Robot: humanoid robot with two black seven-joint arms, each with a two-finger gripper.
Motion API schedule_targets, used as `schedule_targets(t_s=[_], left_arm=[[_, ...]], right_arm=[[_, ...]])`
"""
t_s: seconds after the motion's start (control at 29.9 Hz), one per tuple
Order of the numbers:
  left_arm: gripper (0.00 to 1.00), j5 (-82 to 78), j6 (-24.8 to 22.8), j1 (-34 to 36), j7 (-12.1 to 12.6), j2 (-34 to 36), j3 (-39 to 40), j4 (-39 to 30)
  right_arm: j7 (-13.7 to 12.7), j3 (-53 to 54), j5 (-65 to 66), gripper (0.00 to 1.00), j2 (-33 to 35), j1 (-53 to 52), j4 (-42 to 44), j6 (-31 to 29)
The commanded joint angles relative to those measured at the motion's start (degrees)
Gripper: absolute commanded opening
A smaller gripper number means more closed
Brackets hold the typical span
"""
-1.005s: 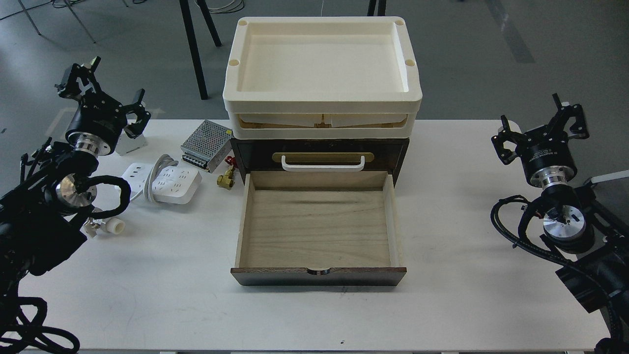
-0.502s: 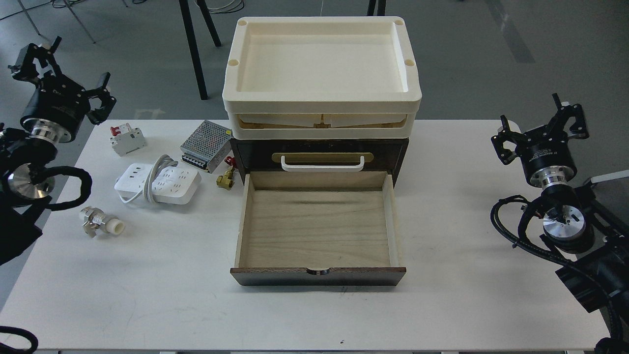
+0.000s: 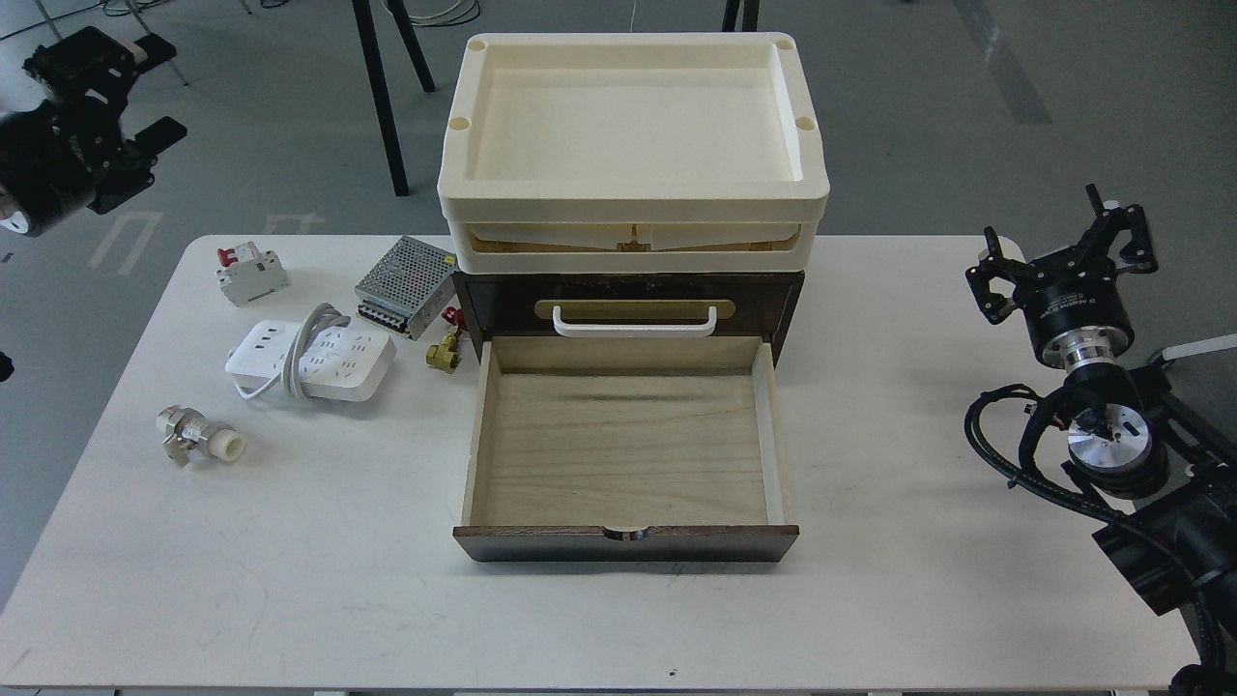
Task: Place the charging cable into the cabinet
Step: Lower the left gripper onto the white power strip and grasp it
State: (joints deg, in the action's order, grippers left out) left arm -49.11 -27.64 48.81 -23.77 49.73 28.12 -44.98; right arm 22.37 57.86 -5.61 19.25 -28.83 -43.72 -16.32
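The charging cable (image 3: 311, 362), a white power strip with its cord wrapped round the middle, lies flat on the white table left of the cabinet. The cabinet (image 3: 628, 295) is dark brown with a cream tray top (image 3: 633, 198) and a white bar handle (image 3: 635, 326). Its lower plywood drawer (image 3: 623, 449) is pulled out and empty. My left gripper (image 3: 145, 92) is open and empty, raised beyond the table's far left corner, well away from the cable. My right gripper (image 3: 1061, 244) is open and empty above the table's right side.
A silver perforated power-supply box (image 3: 406, 274) sits behind the cable, next to the cabinet. A white circuit breaker with a red switch (image 3: 250, 274) is at the far left. A brass valve (image 3: 445, 353) lies by the drawer's left corner. A metal-and-white fitting (image 3: 200, 438) lies nearer the front.
My left arm has swung up and to the left, off the table and away from the cable, uncovering the circuit breaker and the fitting. The right arm has not moved.
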Motion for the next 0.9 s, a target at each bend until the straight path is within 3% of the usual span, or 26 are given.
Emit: schedule_targets(t_s=[0.0, 0.13, 0.23, 0.37, 0.54, 0.67, 0.87], left_arm=[[0.93, -19.48, 7.22, -3.01, -2.68, -0.42, -1.83, -5.37], [0.93, -33.75, 18.83, -4.86, -2.94, -1.04, -3.25, -5.73], [0.91, -38.85, 21.22, -6.09, -3.47, -2.09, -7.1, -5.21], [0.9, -44.48, 28.59, -6.27, -2.86, -5.86, -12.73, -1.35], [0.85, -45.64, 32.3, -6.1, -2.15, -13.77, -17.92, 10.68], [0.72, -45.64, 32.48, -6.27, -2.77, -19.04, -19.94, 19.38], [0.28, -44.58, 32.48, -5.83, -4.23, -24.33, -21.71, 28.71]], right_arm=[[0.04, 0.06, -0.02, 1.0, 0.0, 0.0, -0.05, 0.06], [0.04, 0.06, -0.02, 1.0, 0.0, 0.0, -0.05, 0.06], [0.04, 0.06, -0.02, 1.0, 0.0, 0.0, -0.05, 0.06], [0.04, -0.03, 0.07, 1.0, 0.0, 0.0, -0.05, 0.06], [0.04, -0.03, -0.01, 1.0, 0.0, 0.0, -0.05, -0.03], [0.04, -0.12, 0.07, 1.0, 0.0, 0.0, -0.05, -0.03], [0.04, -0.21, 0.07, 1.0, -0.09, 0.0, -0.05, -0.03]])
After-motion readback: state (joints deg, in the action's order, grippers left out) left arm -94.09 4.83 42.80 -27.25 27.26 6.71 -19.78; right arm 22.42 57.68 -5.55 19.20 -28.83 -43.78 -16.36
